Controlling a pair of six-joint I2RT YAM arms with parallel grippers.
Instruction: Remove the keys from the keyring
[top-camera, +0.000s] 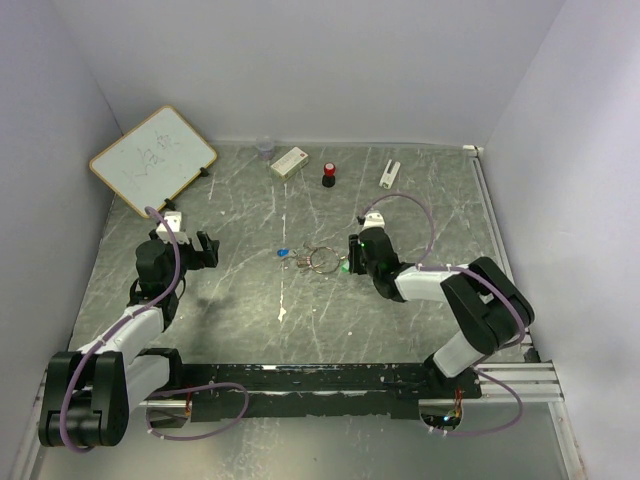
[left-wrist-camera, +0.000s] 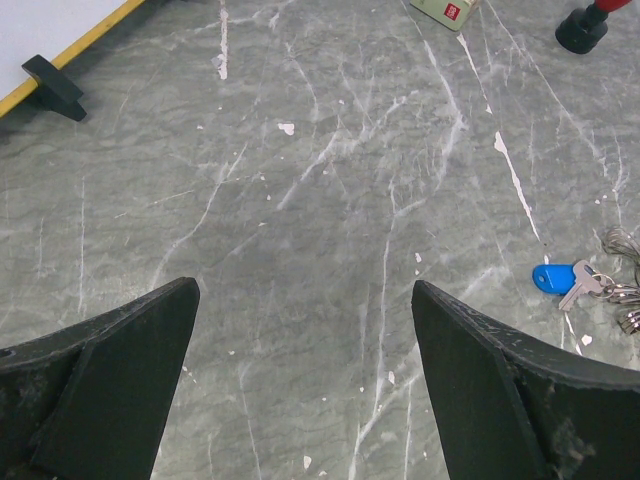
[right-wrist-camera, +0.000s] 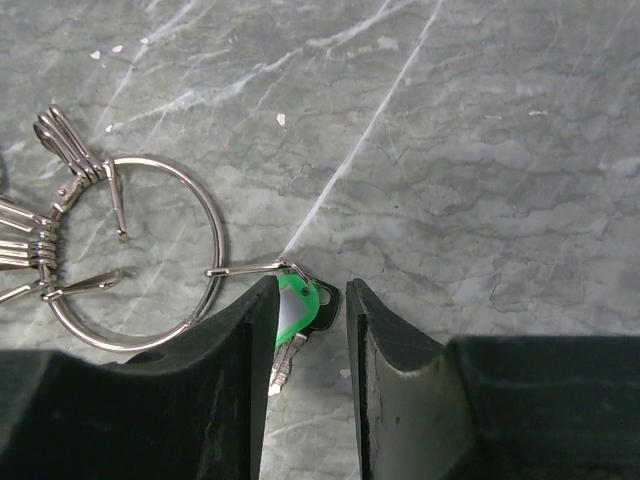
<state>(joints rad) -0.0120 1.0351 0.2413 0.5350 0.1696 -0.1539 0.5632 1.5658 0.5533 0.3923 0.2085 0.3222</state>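
Pale walls (top-camera: 330, 60) enclose a grey, white-veined bench (top-camera: 250, 330). The keyring (top-camera: 321, 260) lies mid-bench. The right claw (right-wrist-camera: 310, 290) is part open at its green key (right-wrist-camera: 295, 305). The left claw (left-wrist-camera: 305, 288) hangs spread wide, well apart.

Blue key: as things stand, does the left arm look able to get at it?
Probably yes: the left claw is open, and only bare table lies between it and the blue key.

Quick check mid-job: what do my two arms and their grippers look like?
The left arm and right arm are black with white middle links, each carrying a looping purple cable. The left gripper and right gripper have matt black, wedge-shaped fingers. No markings show.
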